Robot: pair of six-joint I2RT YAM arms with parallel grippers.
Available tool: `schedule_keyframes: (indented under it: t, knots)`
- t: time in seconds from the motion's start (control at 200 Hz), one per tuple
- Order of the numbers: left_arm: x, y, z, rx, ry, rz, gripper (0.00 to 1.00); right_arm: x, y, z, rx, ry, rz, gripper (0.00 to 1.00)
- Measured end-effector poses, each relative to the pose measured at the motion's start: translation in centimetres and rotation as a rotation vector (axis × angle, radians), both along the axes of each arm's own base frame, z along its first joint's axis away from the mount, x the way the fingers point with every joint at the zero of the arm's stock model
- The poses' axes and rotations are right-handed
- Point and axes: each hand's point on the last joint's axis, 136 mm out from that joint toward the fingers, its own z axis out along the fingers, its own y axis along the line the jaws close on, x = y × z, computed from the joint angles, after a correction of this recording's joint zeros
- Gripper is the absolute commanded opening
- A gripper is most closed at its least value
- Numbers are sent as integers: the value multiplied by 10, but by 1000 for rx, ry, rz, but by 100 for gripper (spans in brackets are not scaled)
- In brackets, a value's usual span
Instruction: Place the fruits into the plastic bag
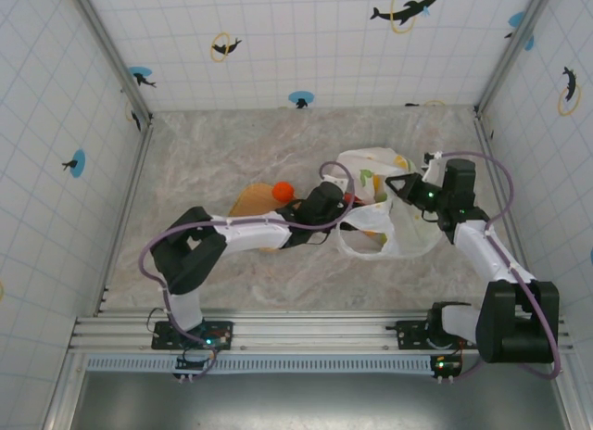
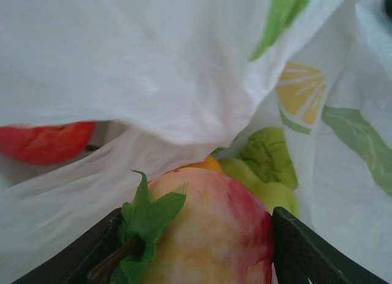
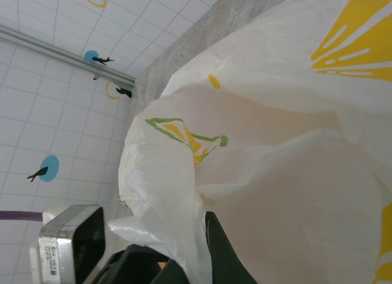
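left wrist shows your left gripper (image 2: 193, 250) clamped on a yellow-red fruit (image 2: 214, 216) at the mouth of the plastic bag (image 2: 153, 63), green fruit (image 2: 263, 168) already inside (your right gripper (image 3: 184, 262) pinches the bag's edge), while one orange fruit (image 1: 283, 189) is left on the mat (image 1: 248, 204).

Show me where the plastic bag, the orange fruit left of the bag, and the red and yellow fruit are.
plastic bag (image 1: 412, 237): top view, on its white lower wall.
orange fruit (image 1: 283, 190): top view, on its middle.
red and yellow fruit (image 2: 214, 229): left wrist view, on the middle of its skin.
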Motion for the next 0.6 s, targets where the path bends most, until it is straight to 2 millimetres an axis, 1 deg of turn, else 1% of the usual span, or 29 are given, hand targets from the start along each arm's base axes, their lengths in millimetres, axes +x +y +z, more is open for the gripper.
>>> schedule_keyframes:
  t: [0.155, 0.325, 0.445, 0.52, 0.6]
  knots:
    - [3, -28, 4, -42, -2, -42, 62, 0, 4, 5, 8, -8, 6, 0]
    - [8, -49, 3, -73, -4, -64, 66, 0, 4, 6, 7, -12, 4, 0]
    - [12, -58, -5, -77, 4, -73, 73, 0, 4, 6, 7, -12, 1, 0]
    - [11, -59, -11, -69, 13, -78, 77, 0, 4, 6, 7, -12, 1, 0]
    - [11, -59, -11, -68, 13, -81, 80, 0, 4, 6, 7, -12, 2, 0]
